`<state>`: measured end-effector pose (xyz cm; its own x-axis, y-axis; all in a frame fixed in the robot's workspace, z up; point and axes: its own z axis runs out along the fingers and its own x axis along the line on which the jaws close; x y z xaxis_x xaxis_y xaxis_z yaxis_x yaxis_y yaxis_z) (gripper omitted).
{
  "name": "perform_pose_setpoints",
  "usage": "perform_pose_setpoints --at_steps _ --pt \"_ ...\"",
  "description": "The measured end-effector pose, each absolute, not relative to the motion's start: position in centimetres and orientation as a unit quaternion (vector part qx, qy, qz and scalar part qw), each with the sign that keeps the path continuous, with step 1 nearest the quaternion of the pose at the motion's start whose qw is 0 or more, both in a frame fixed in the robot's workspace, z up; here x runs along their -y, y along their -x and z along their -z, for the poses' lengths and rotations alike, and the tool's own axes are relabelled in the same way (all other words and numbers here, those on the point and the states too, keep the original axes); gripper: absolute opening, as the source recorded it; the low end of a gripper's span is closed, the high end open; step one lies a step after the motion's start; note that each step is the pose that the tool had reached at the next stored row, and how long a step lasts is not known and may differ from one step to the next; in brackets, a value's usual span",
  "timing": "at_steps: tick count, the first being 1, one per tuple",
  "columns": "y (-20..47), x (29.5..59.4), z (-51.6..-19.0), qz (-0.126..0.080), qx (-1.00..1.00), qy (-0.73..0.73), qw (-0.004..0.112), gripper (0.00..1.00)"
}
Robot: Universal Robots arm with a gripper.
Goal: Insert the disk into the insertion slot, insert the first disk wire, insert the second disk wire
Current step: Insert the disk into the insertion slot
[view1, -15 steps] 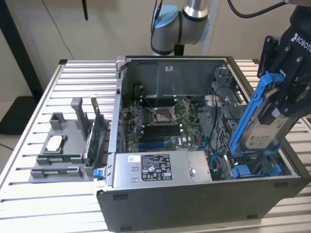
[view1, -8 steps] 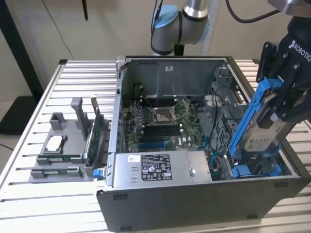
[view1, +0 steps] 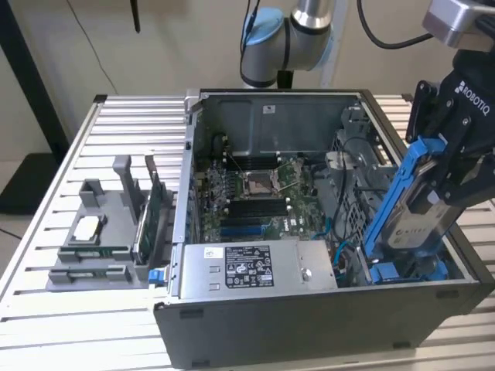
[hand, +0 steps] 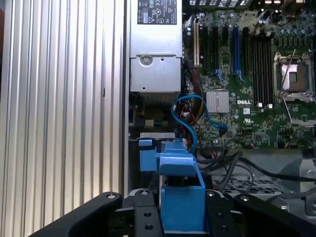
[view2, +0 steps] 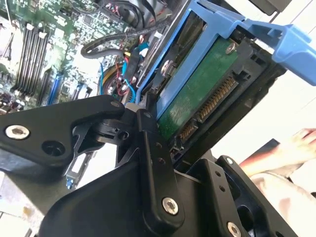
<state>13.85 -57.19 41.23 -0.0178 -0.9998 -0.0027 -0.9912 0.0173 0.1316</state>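
Note:
The disk (view1: 402,212), a silver-grey drive in a bright blue carrier, hangs tilted over the right end of the open computer case. My gripper (view1: 442,189) is shut on it from the exterior view's right. The second wrist view shows the disk's green board and connector pins (view2: 197,94) between my black fingers (view2: 148,128). The blue carrier's end (hand: 180,190) stands between my finger links in the first wrist view. The insertion slot lies in the grey drive cage (view1: 437,267) right below the disk's lower end. Blue wires (hand: 190,113) loop beside the cage.
Another blue-fronted carrier (view1: 384,272) sits in the cage. The power supply (view1: 255,267) and motherboard (view1: 255,193) fill the case. A grey holder with parts (view1: 100,232) stands on the slatted table at the exterior view's left. A person's hand (view2: 301,140) shows beyond the disk.

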Motion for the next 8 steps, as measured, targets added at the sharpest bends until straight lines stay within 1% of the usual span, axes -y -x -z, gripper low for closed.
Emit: perform_pose_setpoints --at_steps 8 --pt "-13.86 57.40 -40.16 0.048 0.712 -0.699 0.045 0.33"
